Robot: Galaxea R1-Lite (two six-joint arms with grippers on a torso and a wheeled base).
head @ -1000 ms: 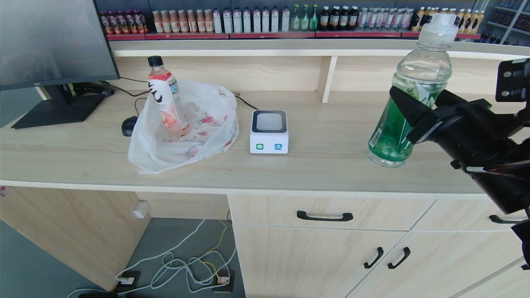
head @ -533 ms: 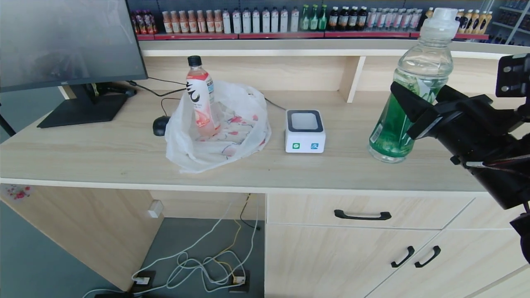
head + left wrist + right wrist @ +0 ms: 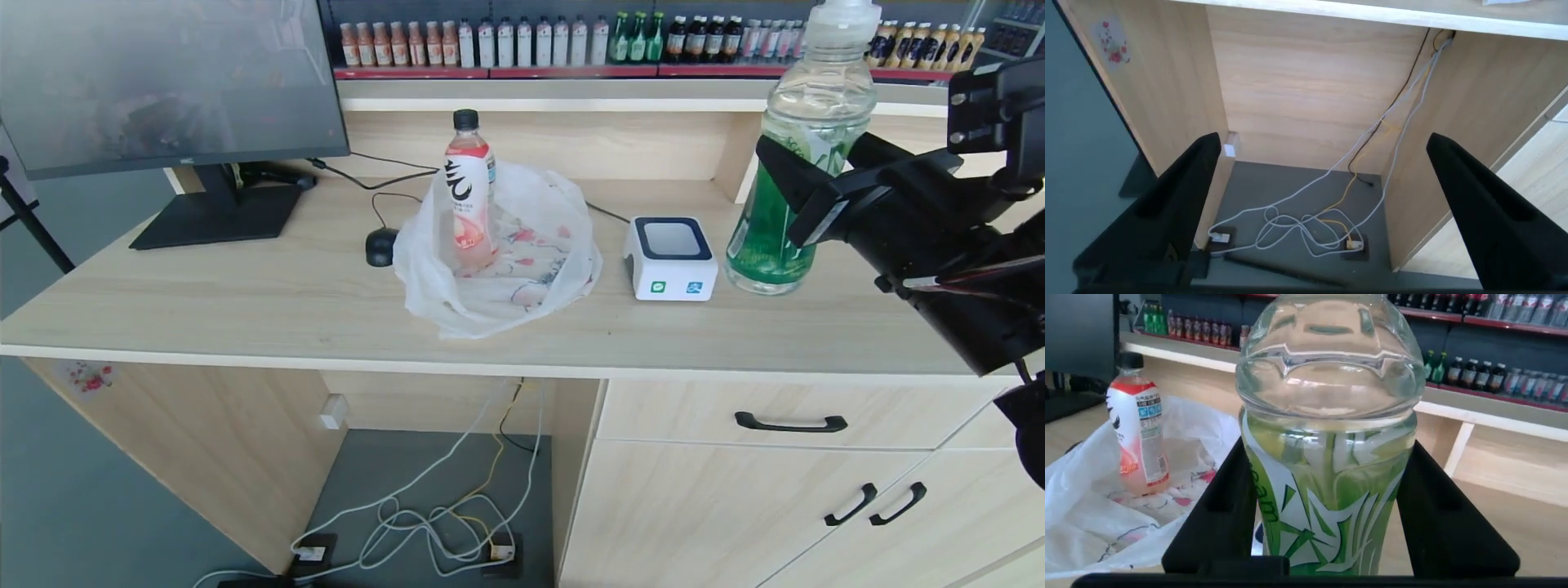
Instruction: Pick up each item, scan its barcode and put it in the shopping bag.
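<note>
Head view shows the right pincer (image 3: pixel 816 175) pinching the green bottle (image 3: pixel 804 106) around its middle. The green bottle stands straight up, with a white cap on top and green drink in the lower part. It is just beside the white scanner (image 3: pixel 671 257), on the robot's right side of it. I cannot tell if its bottom touches the tabletop (image 3: pixel 245 302). The shopping bag (image 3: pixel 498 278) lies open on the tabletop at the other side of the scanner. A pink bottle (image 3: pixel 469 192) stands up inside it. A black mouse (image 3: pixel 381 245) sits just beside the bag, and a big monitor (image 3: pixel 163 82) stands at the far left. Rows of bottles stand on a shelf (image 3: pixel 571 72) at the back.

Right wrist view has the green bottle (image 3: pixel 1331 416) very close, held from both sides by the right pincer (image 3: pixel 1331 527), with the pink bottle (image 3: pixel 1139 429) and the shopping bag (image 3: pixel 1094 506) behind it.

Left wrist view shows the left pincer (image 3: pixel 1324 143) spread wide, low down by the open space under the tabletop, where cables (image 3: pixel 1306 229) lie on the floor (image 3: pixel 1290 184)
</note>
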